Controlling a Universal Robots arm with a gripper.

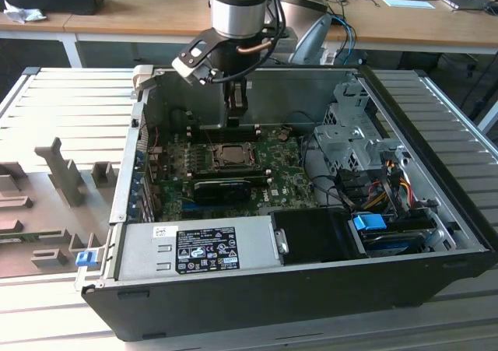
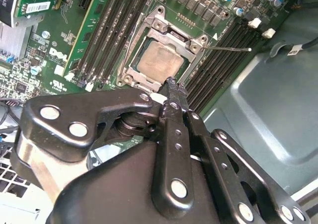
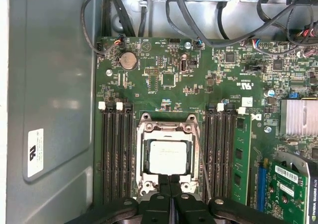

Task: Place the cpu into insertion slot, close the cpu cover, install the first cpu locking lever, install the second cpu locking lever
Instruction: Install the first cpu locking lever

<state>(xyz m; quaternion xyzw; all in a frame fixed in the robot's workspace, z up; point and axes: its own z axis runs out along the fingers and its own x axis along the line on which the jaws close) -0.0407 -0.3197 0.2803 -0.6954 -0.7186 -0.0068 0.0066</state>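
Observation:
The cpu (image 3: 169, 157) lies flat in the insertion slot (image 3: 141, 188) on the green motherboard, its grey top showing through the window of the cpu cover (image 3: 166, 130), which lies down over it. A thin wire locking lever (image 3: 202, 169) slants away from one side of the socket; its free end (image 2: 233, 48) sticks out past the memory slots. My gripper (image 3: 170, 178) hovers just above the socket's edge, shut with nothing between its fingers (image 2: 171, 85). In the exterior view the gripper (image 1: 237, 111) hangs above the socket (image 1: 231, 156), toward the back of the case.
Black memory slots (image 3: 115, 154) flank the socket on both sides. A long black card (image 1: 222, 187) lies in front of it, then the power supply (image 1: 202, 246). A drive cage (image 1: 354, 129) and cables (image 1: 389, 180) fill the exterior view's right. The case walls (image 1: 136, 141) enclose everything.

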